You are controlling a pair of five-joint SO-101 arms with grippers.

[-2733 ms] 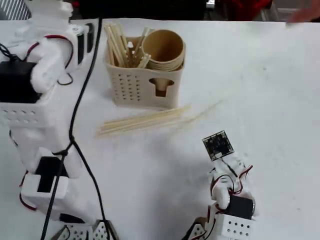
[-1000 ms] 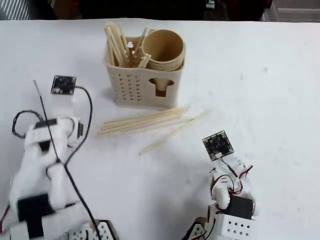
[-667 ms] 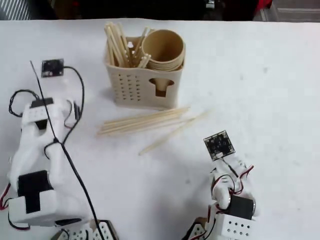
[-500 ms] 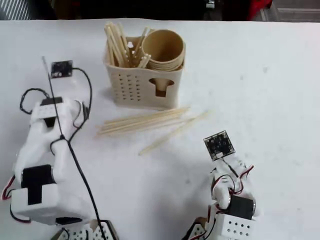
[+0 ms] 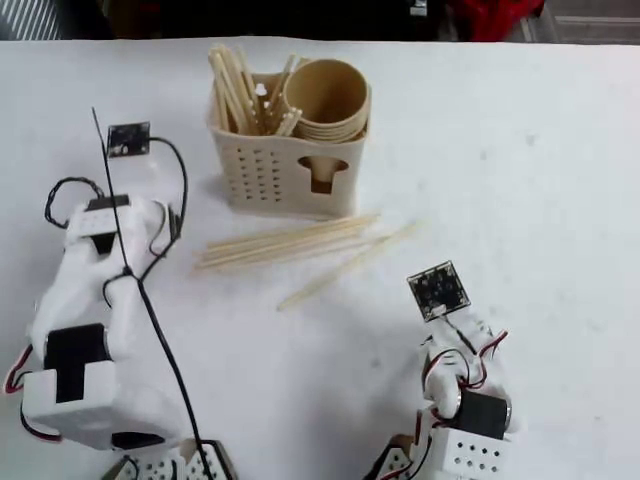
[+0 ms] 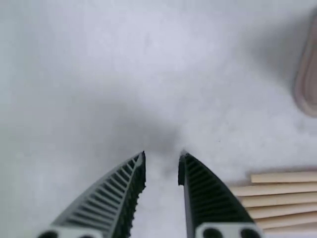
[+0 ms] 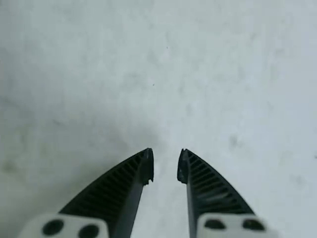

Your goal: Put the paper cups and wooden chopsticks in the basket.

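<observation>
High view, paper cups (image 5: 328,98): tan, nested into one stack, upright in the right-hand compartment of the basket (image 5: 285,175), top rim well above the basket wall. A cup's side shows through the keyhole-shaped cutout in the front wall.

Entry, basket: cream plastic, rectangular, rows of small holes across the left part of its front, upright toward the far middle of the white bench (image 5: 540,170).

Entry, chopsticks in the basket (image 5: 236,88): pale wood, standing and leaning in the left-hand compartment, tips fanned out above the rim, a few tilted toward the cups.

Entry, loose chopsticks (image 5: 290,240): a bundle lying flat on the bench just in front of the basket, roughly parallel, running left to right and angled slightly away at the right end.

Entry, single chopstick (image 5: 345,265): flat on the bench at a steeper slant, its far end near the bundle's right end.

Entry, left arm (image 5: 90,300): white, folded low at the near left, a black cable (image 5: 150,330) draped over it.

Entry, left gripper (image 6: 161,161): dark ribbed jaws parted by a narrow gap, nothing between them, over bare bench. Blunt ends of the loose chopsticks lie just beside one jaw.

Entry, right arm (image 5: 462,400): white, folded low at the near right, apart from the chopsticks.

Entry, right gripper (image 7: 165,161): same dark ribbed jaws, narrowly parted, holding nothing, above bare bench.
</observation>
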